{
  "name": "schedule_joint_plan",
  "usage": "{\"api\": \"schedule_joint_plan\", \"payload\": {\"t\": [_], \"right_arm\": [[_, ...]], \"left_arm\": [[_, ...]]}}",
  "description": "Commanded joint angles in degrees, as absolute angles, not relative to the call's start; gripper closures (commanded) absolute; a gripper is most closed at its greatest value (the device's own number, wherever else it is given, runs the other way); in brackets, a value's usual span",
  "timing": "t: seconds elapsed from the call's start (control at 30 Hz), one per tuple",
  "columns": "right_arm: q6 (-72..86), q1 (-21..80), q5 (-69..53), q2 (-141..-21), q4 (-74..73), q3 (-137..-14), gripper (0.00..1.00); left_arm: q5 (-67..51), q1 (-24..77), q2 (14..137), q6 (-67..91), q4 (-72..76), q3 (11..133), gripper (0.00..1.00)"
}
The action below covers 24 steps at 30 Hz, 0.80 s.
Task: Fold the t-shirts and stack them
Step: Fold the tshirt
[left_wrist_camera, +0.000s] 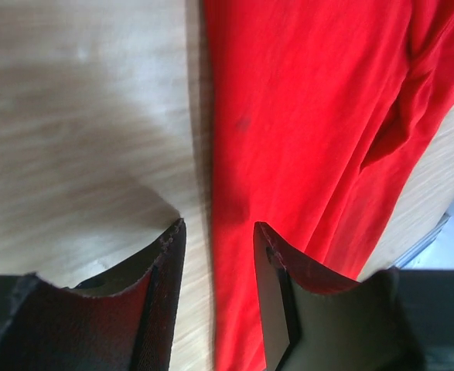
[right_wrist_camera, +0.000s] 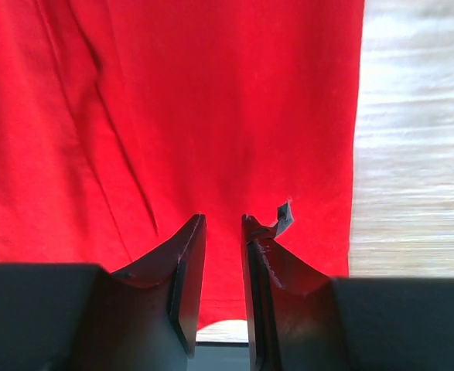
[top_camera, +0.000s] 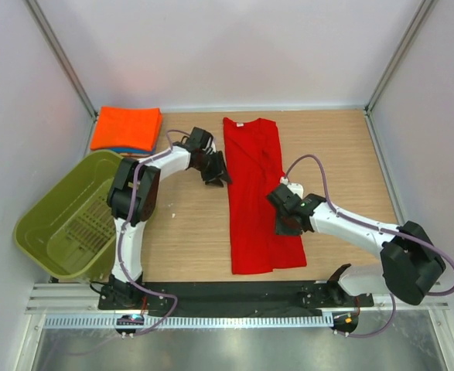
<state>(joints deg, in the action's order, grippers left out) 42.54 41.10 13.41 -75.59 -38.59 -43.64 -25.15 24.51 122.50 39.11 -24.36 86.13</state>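
Observation:
The deep red t-shirt (top_camera: 250, 193) lies folded lengthwise into a long strip in the middle of the wooden table, neck at the far end. My left gripper (top_camera: 216, 175) is open at the strip's left edge; in the left wrist view (left_wrist_camera: 219, 228) its jaws straddle the edge of the red cloth (left_wrist_camera: 312, 116), holding nothing. My right gripper (top_camera: 283, 222) hovers over the strip's lower right part; in the right wrist view (right_wrist_camera: 223, 220) its jaws stand narrowly apart above the red cloth (right_wrist_camera: 211, 100), empty. The orange t-shirt (top_camera: 126, 127) lies folded at the far left on the blue one (top_camera: 121, 148).
An olive-green plastic basket (top_camera: 64, 220) sits tilted at the left edge of the table. Bare wood (top_camera: 188, 232) shows between the basket and the red shirt, and more (top_camera: 343, 154) to the right. White walls enclose three sides.

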Motion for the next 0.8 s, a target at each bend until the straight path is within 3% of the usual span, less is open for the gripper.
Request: {"api": "schedule_joint_plan", "payload": {"t": [0.0, 0.37, 0.77], "right_arm": [[42.80, 42.18, 10.38, -71.11, -36.22, -40.53, 0.68], [50.80, 54.66, 14.31, -66.88, -37.35, -38.49, 0.69], [55.19, 61.26, 18.02, -71.63, -38.85, -38.76, 0.72]], "left_arm": [[-21.89, 24.26, 125.77, 39.64, -23.37, 89.72, 0.57], [-15.82, 23.73, 131.74, 37.18, -33.12, 105.45, 0.57], [-18.28, 22.85, 132.89, 35.42, -34.02, 106.00, 0.57]]}}
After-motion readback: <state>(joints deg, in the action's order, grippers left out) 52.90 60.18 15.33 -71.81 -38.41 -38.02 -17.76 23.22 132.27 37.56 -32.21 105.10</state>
